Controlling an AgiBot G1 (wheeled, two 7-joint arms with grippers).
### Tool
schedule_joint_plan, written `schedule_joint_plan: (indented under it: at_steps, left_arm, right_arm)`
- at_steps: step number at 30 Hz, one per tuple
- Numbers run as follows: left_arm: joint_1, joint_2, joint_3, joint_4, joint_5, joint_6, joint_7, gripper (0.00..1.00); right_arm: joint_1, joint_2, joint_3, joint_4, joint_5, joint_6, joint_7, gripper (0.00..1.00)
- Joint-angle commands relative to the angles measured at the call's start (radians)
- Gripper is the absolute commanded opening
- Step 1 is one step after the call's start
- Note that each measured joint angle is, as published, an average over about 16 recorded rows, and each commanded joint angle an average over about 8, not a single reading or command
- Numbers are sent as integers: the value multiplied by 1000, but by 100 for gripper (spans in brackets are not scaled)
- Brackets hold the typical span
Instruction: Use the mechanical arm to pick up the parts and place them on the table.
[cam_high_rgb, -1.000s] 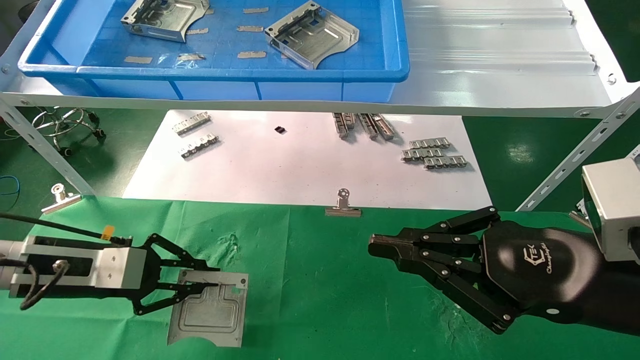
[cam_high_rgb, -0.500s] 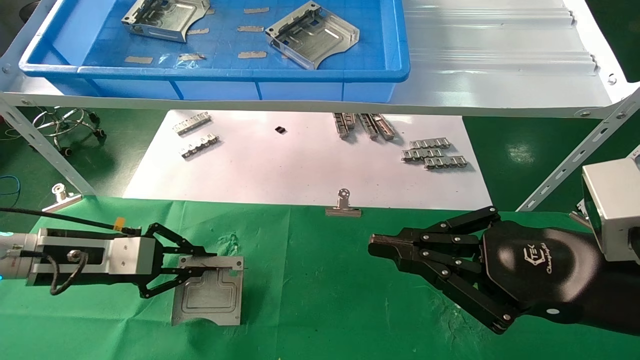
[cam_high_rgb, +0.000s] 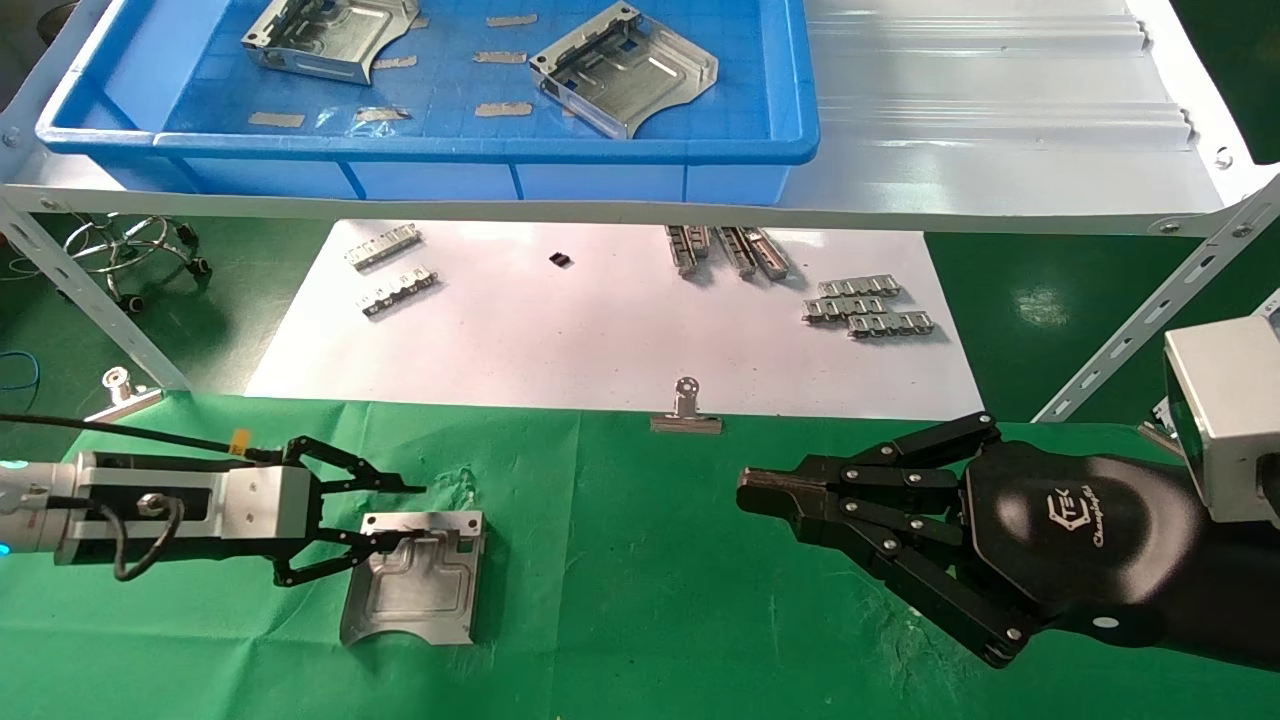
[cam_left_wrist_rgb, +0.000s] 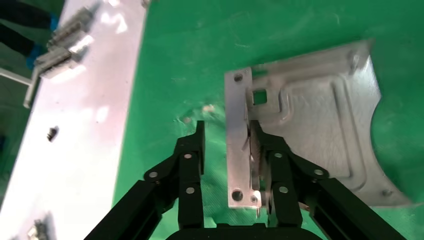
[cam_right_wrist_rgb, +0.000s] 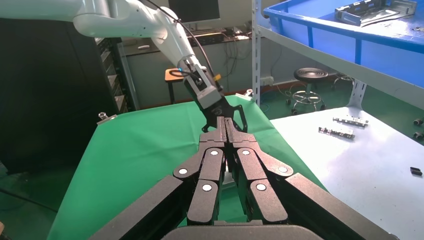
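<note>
Sprawling across the lower frame, the green table (cam_high_rgb: 640, 560) carries one silver part (cam_high_rgb: 415, 578) at lower left: embossed lines, square hole, concave edge. Left gripper (cam_high_rgb: 385, 518) spread around its rim; right gripper (cam_high_rgb: 760, 492) clenched, logo reading "TEK".

Left arm: black jointed-finger left gripper (cam_high_rgb: 385, 520) on a silver open wrist bracket with yellow connector, reaching in level from the left, low over the green cloth table (cam_high_rgb: 640, 560). Fingers spread apart, one each side of a plate's raised rim. Right arm: black right gripper (cam_high_rgb: 755, 492) with white logo, hovering over the table's right half, fingertips pressed together, pointing left.
</note>
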Motion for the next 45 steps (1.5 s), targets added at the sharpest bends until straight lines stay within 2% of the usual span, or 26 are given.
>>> schedule_joint_plan:
  at_steps: [1,2,3,9,10,45]
  left_arm:
    - [-6,-1,-8,13,-10,21,8,100]
    - [-8,-6,-11,7,-18,35,-6,100]
    - [-8,-11,-13,-2,-26,47,-26,100]
    - [15,-48,-18,-97,-81,74,-198,100]
    - [20,-52,-23,-111,-87,74,-221,100]
    - [347,-199,-387,-722,-232,9,-726,100]
  right_arm:
    - [0,0,0,0,0,0,0,0]
    - [0,0,0,0,0,0,0,3]
    - [0,0,0,0,0,0,0,14]
    - [0,0,0,0,0,0,0,89]
    - [0,0,0,0,0,0,0,98]
    - [0,0,0,0,0,0,0,100]
